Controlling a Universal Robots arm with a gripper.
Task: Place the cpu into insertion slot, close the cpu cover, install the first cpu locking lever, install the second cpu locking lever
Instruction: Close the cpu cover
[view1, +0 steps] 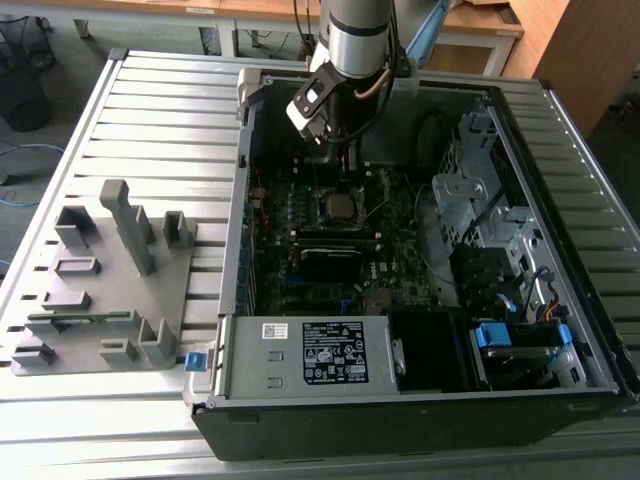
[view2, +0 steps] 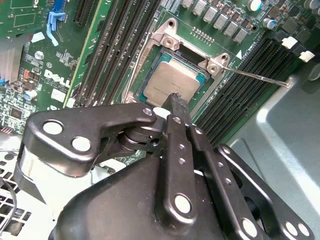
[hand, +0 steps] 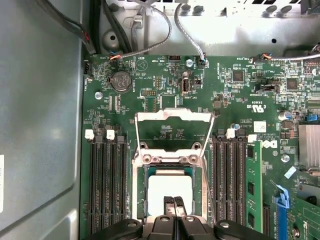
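The cpu (hand: 167, 186) is seated in its socket. The cover (hand: 175, 116) is left open and a lever (view2: 255, 76) unlatched. The gripper (hand: 175, 201) is held at the cpu, jaws clenched on nothing.

— What do you see around you in the exterior view?
— An open computer case (view1: 400, 425) on a slatted table (view1: 160, 120). At the case's nine o'clock I see a grey fixture plate (view1: 110, 295) with upright holders. Inside, the power supply (view1: 310, 355) lies at six o'clock and the drive cage (view1: 470, 200) at three.
— And on the motherboard (hand: 225, 107)?
— In the first wrist view, a coin battery (hand: 120, 81), black memory slots (hand: 107, 185), and one green memory module (hand: 253, 185) just beside a bank of them.
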